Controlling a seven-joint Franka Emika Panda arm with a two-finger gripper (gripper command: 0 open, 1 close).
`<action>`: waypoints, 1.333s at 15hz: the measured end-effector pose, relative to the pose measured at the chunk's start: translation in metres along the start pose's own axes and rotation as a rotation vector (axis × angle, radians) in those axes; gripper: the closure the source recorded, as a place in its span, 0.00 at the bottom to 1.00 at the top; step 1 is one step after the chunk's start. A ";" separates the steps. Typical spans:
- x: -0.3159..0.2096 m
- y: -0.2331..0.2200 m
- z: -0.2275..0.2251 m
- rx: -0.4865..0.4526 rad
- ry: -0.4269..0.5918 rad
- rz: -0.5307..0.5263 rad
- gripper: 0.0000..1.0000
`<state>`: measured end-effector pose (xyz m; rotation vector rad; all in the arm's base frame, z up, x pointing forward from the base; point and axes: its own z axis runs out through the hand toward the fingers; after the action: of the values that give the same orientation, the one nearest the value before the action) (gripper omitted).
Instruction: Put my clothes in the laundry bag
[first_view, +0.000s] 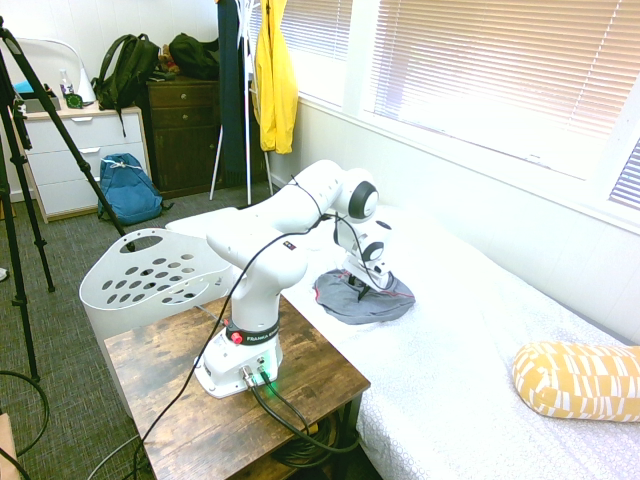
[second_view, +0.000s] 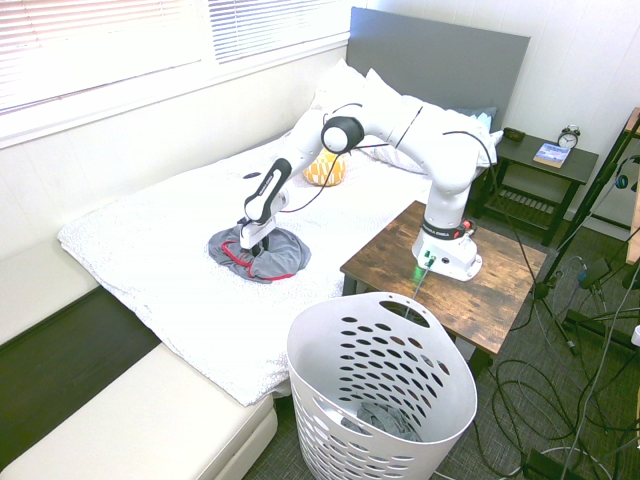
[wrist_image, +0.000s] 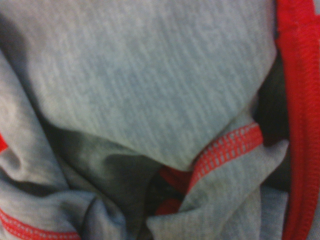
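A bedroom by bright blinds.
A yellow jacket (first_view: 275, 85) hangs near a dark dresser (first_view: 187, 135); a blue backpack (first_view: 129, 188) sits on carpet; a yellow patterned pillow (first_view: 578, 380) lies on the white bed (first_view: 470, 350).

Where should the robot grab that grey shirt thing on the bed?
Probably at the bunched-up middle of the grey garment, coming straight down from above. It lies crumpled and low on the bed, and folds with red trim rise there, giving the pincer fabric to pinch.

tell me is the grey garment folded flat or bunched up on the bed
Bunched up. The grey garment lies in a crumpled heap on the bed; the wrist view shows creases and red trim crossing itself.
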<state>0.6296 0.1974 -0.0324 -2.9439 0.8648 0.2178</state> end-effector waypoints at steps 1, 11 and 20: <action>0.003 0.002 -0.002 0.002 0.004 0.002 1.00; 0.013 -0.022 -0.091 0.067 0.078 -0.020 1.00; -0.084 -0.065 -0.351 0.120 0.096 -0.166 1.00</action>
<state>0.6360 0.2605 0.3289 -2.9125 0.6141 0.0141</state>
